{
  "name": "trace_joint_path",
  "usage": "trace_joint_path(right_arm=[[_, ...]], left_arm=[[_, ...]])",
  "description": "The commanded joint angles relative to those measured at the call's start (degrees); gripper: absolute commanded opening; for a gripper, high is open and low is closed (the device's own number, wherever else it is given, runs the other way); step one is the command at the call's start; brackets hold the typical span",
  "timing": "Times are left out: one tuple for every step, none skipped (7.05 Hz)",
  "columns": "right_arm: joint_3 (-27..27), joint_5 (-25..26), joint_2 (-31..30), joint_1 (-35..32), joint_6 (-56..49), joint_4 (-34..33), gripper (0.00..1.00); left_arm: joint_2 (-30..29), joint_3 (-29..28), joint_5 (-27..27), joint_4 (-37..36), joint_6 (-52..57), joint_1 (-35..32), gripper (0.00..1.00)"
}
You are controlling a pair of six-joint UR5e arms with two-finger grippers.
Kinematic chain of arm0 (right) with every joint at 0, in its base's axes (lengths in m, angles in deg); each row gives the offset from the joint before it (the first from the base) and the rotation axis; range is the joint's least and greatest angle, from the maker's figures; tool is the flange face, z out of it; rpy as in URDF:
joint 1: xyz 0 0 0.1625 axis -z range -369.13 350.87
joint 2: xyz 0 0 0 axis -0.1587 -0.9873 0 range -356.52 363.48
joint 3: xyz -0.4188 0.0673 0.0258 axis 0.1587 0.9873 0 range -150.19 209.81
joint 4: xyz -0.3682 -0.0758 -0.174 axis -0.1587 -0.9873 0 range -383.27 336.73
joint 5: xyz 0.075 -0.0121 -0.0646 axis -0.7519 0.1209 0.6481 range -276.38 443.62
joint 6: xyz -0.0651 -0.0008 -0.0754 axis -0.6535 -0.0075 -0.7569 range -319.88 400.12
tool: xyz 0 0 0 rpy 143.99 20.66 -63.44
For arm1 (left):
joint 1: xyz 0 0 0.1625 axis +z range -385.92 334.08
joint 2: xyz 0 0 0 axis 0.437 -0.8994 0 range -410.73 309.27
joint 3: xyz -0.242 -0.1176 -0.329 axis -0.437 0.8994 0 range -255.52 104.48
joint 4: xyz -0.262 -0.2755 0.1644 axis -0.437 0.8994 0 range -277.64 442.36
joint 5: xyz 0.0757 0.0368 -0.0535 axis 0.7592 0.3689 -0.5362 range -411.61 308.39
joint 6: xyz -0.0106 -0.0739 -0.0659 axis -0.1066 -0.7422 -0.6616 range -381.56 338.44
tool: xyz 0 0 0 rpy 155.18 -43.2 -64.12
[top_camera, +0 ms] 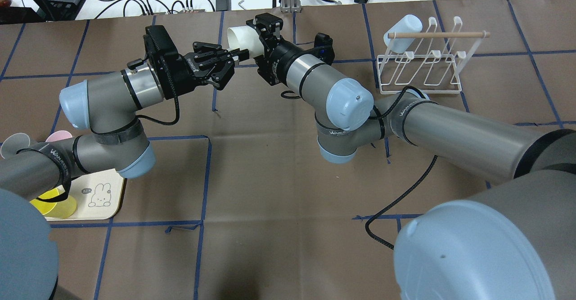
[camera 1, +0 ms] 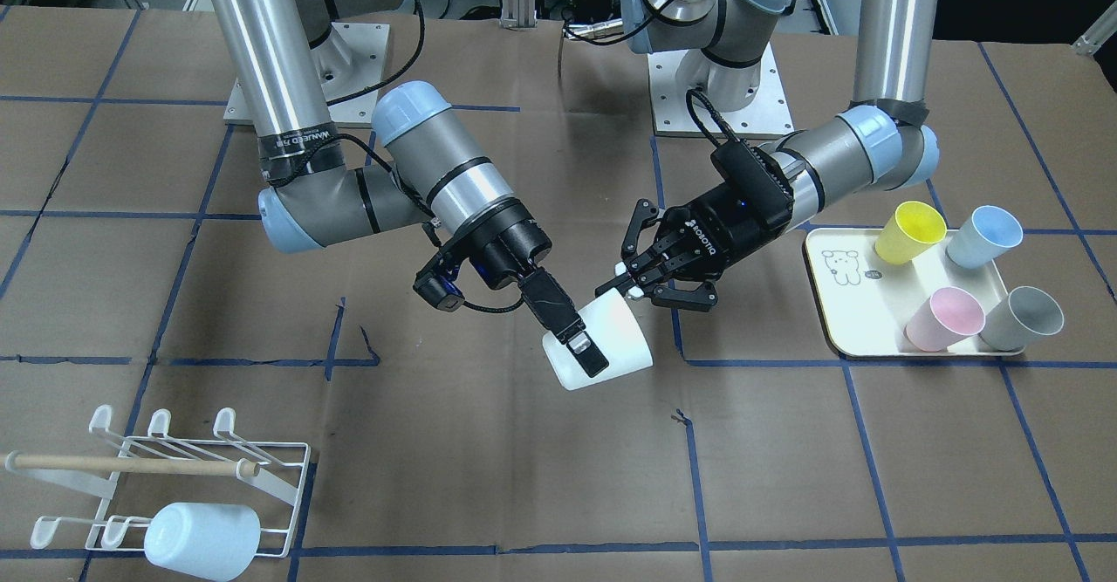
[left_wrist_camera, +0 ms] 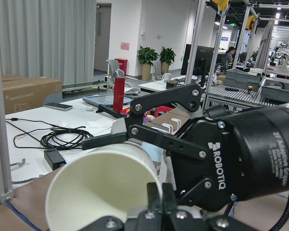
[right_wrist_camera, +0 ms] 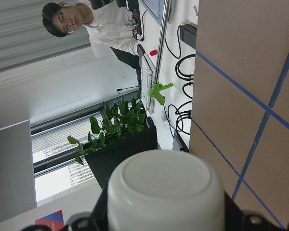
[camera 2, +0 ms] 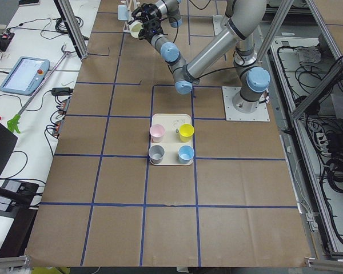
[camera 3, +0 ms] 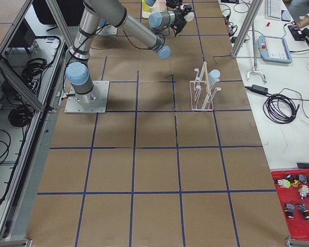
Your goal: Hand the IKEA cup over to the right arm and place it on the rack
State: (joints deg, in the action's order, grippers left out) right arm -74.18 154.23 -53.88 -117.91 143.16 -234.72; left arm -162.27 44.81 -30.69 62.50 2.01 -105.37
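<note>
Cup (camera 1: 624, 338) rim in left hand (camera 1: 627, 286), midair

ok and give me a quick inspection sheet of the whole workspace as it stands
surface: table covered in brown paper with a blue tape grid
job's things: white cup held off the table, tipped, mouth toward the left gripper; rack carries one pale cup
clutter: cream tray with yellow cup, blue cup, pink cup, grey cup
grippers: left gripper jaws pinch the white cup's rim; right gripper jaws straddle its body, cannot tell if clamped
cables: black cable trails from the right arm over the table
surroundings: teach pendant on a side bench; red tray of small parts; person
</note>
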Motion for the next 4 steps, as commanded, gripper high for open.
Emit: trace_joint_path(right_arm=[[0.0, -0.1, -0.1, 0.0, 0.0, 0.1, 0.54], [0.0, -0.1, -0.1, 0.0, 0.0, 0.1, 0.53], [0.0, -0.1, -0.2, 0.0, 0.0, 0.1, 0.53], [0.0, 0.0, -0.3, 0.0, 0.1, 0.1, 0.53]], left_arm=[[-0.1, -0.3, 0.0, 0.1, -0.1, 0.0, 0.42], [-0.1, -0.4, 0.1, 0.1, -0.1, 0.0, 0.59], [-0.1, -0.4, 0.0, 0.0, -2.1, 0.0, 0.79], [0.4, -0.5, 0.0, 0.0, -2.5, 0.1, 0.95]])
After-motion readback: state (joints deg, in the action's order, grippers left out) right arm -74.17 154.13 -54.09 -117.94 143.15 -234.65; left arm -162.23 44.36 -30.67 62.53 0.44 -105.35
